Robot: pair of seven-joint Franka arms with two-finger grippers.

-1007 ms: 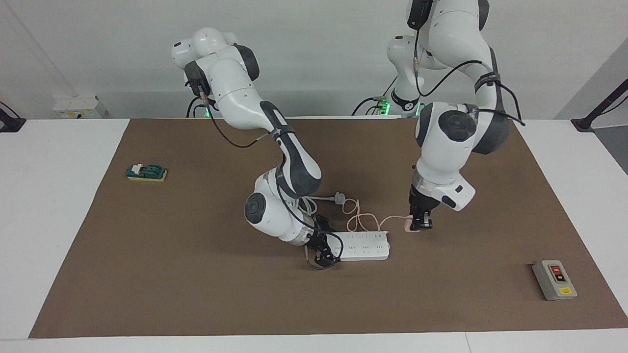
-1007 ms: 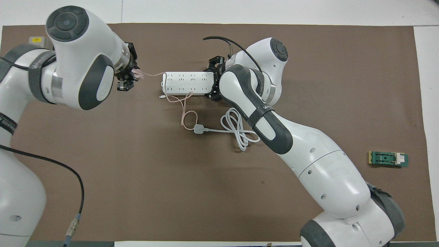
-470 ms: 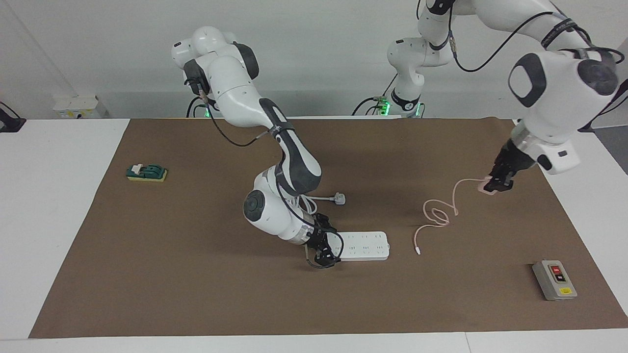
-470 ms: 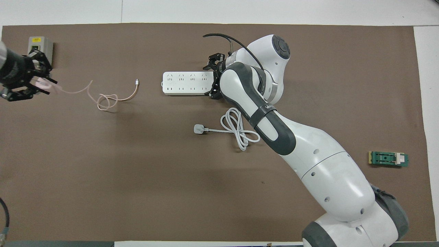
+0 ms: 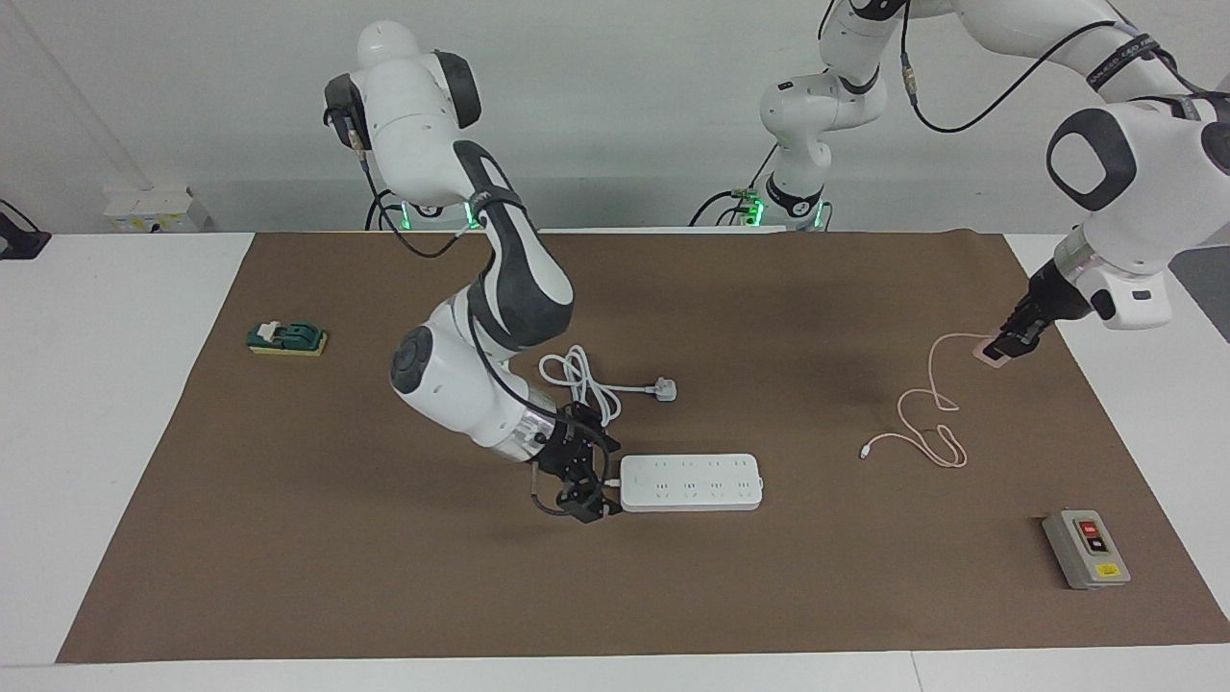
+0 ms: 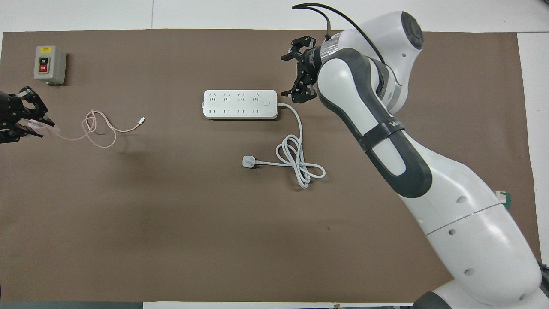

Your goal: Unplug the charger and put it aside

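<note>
Surface: we saw a brown mat point(image 5: 288, 538) on a white table point(image 5: 96, 384), pale wall above.
Charger: the charger point(image 5: 990, 350) sat clamped in the left gripper point(image 5: 1011, 346), its cable point(image 5: 922, 423) trailing toward the power strip point(image 5: 692, 481).
Right gripper: the right gripper point(image 5: 581, 481) was spread wide beside the strip's end.

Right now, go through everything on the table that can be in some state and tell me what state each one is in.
Charger: unplugged, held at the left arm's end of the mat.
Charger cable: trailing loose on the mat.
Left tool: shut on the charger.
Right tool: open, just off the power strip's end.
Power strip: flat, sockets empty.
White three-pin plug: lying unplugged.
</note>
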